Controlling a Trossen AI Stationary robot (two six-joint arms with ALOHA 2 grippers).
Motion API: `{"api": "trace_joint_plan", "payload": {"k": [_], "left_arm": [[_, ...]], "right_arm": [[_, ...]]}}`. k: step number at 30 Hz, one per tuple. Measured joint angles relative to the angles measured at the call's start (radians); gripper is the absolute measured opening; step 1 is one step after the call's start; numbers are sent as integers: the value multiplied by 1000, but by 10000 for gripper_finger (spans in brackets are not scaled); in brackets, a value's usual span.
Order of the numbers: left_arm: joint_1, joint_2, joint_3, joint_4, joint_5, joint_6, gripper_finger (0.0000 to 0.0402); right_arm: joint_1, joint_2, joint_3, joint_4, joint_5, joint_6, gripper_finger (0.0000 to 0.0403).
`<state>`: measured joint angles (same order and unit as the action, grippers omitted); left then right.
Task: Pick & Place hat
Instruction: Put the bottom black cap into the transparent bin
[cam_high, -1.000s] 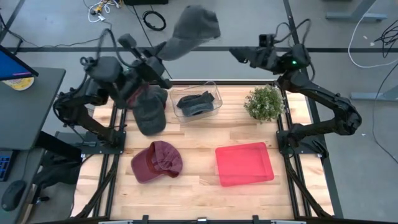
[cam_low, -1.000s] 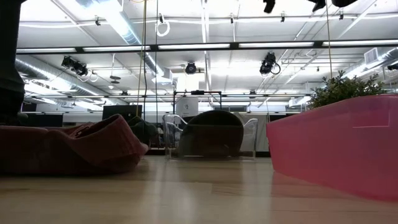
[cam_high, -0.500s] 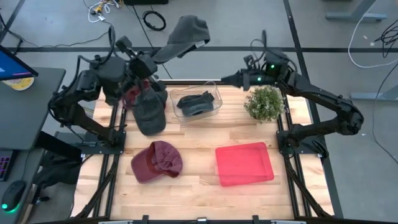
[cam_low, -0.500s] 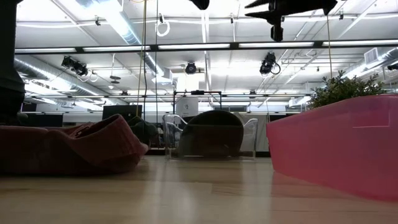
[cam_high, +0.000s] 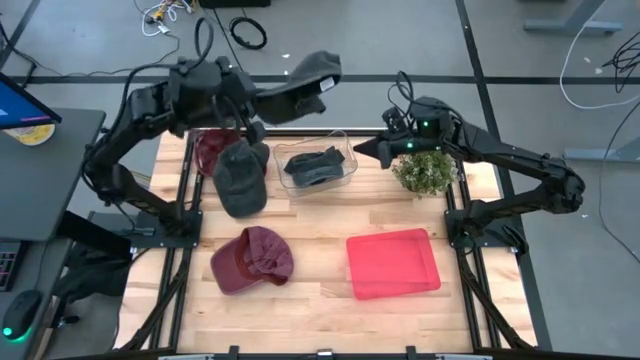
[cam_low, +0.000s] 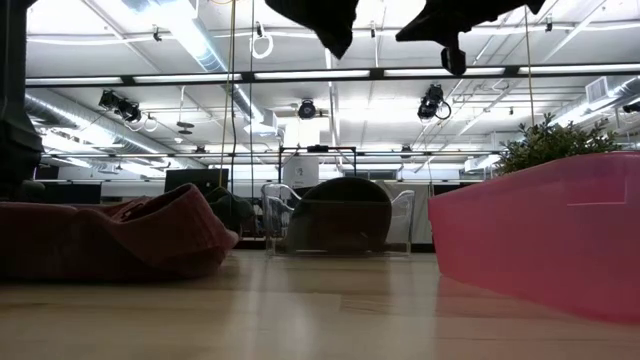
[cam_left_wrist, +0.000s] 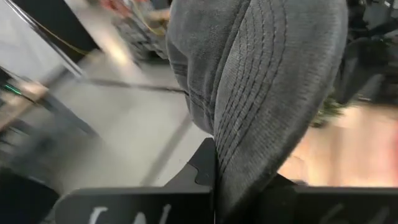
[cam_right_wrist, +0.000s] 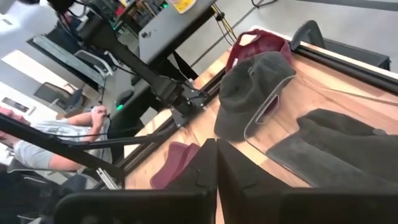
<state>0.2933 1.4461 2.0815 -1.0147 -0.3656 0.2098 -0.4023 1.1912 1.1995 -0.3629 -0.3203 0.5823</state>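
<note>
Above the clear bin (cam_high: 318, 165), which holds a dark hat (cam_high: 312, 166), the left gripper (cam_high: 262, 104) is clamped on a grey hat (cam_high: 305, 80) held aloft. Beside the bin the right gripper (cam_high: 365, 150) hovers, fingers together. The red tray (cam_high: 393, 263), farther off, lies bare.

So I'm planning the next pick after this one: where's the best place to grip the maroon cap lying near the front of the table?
Probably the maroon cap is best taken from straight above, pinching the bunched fold of its crown. It lies slumped with ridged fabric up, apart from the red bin, so the jaws likely have room either side.
</note>
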Motion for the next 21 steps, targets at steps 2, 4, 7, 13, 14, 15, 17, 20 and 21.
{"api": "trace_joint_plan", "payload": {"k": [2, 4, 7, 13, 14, 15, 17, 20, 21], "left_arm": [[51, 15, 2, -43, 97, -51, 10], [96, 35, 1, -104, 159, -85, 10], [138, 78, 0, -176, 225, -105, 10], [170, 171, 0, -299, 297, -66, 10], [168, 184, 0, -308, 295, -50, 10], [168, 198, 0, -313, 289, -39, 10], [166, 222, 0, -321, 281, -23, 10], [167, 265, 0, -342, 277, -21, 10], [164, 279, 0, -352, 275, -21, 10]], "right_arm": [[10, 0, 0, -3, 14, 1, 10], [17, 0, 0, -4, 17, 1, 11], [30, 0, 0, -6, 35, 1, 6], [64, 0, 0, -10, 83, 0, 6], [69, 0, 0, -14, 88, 0, 6], [74, 0, 0, -14, 96, 0, 6], [80, 0, 0, -17, 103, 0, 5], [84, 0, 0, -24, 104, 0, 3], [84, 0, 0, -26, 104, 0, 3]]}}
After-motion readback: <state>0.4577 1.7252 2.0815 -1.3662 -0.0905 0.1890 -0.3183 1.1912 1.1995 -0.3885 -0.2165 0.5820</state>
